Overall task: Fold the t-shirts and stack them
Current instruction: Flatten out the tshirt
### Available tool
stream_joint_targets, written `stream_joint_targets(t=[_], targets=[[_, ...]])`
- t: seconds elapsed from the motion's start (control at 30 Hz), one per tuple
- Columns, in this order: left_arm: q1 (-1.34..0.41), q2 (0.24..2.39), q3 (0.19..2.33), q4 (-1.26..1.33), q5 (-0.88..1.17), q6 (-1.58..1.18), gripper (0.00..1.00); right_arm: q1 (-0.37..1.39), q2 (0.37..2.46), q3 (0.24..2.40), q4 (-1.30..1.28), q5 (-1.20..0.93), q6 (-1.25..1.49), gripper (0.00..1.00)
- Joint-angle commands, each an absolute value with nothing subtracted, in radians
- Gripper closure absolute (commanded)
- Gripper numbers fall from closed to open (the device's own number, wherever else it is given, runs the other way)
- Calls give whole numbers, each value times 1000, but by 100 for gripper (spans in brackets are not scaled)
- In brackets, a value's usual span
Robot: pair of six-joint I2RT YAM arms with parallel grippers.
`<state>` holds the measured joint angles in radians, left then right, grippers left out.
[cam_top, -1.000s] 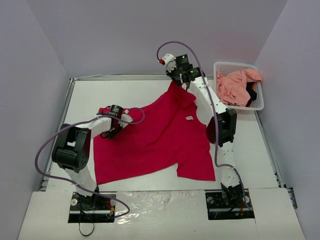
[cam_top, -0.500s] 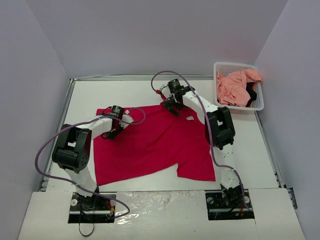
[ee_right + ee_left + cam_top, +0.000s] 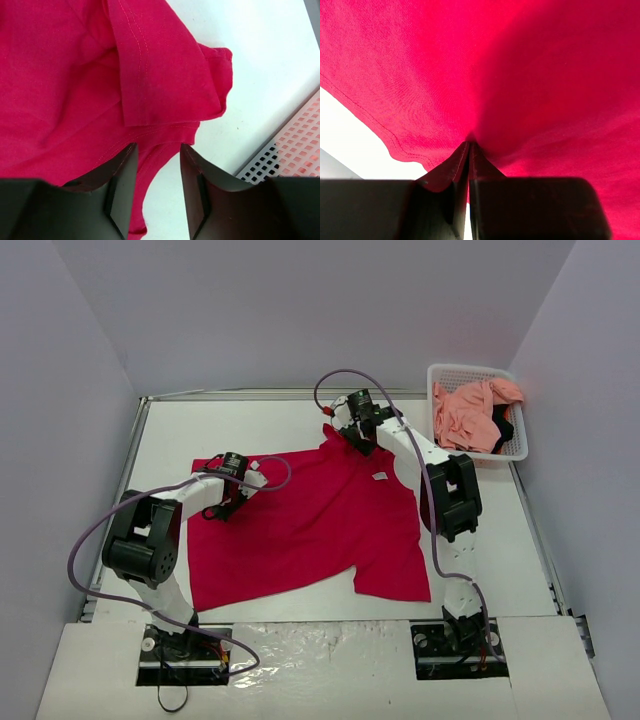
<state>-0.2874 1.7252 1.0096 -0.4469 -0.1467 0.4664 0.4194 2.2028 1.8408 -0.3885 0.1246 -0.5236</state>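
Nothing is folded yet: the crimson t-shirt point(image 3: 320, 520) lies spread mid-surface, the left gripper point(image 3: 469, 150) pinched shut on cloth near its left edge, the right gripper point(image 3: 155, 165) part-open and empty over its far sleeve, and the pink t-shirt point(image 3: 465, 415) sits crumpled in the basket point(image 3: 520, 448) at the far right corner.

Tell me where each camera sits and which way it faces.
Top external: above and behind the bases, looking down on the table, red t-shirt and basket; both arms show.
Left wrist: on the left arm, looking along the left gripper, shut on the shirt near its hem.
Right wrist: on the right arm, looking past the right gripper, jaws apart over a folded hem; basket corner at right.
Shared: all three see the red t-shirt.
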Motion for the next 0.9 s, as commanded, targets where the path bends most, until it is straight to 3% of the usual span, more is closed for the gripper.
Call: stream_joint_targets(t=[0.0, 0.63, 0.87], targets=[[-296, 1706, 997, -500, -95, 434, 98, 417, 2201, 1839, -407, 115, -508, 66], [-296, 1730, 996, -494, -103, 431, 97, 403, 2338, 1844, -420, 52, -522, 63], [-296, 1729, 994, -497, -103, 433, 98, 388, 2355, 1859, -419, 83, -506, 82]])
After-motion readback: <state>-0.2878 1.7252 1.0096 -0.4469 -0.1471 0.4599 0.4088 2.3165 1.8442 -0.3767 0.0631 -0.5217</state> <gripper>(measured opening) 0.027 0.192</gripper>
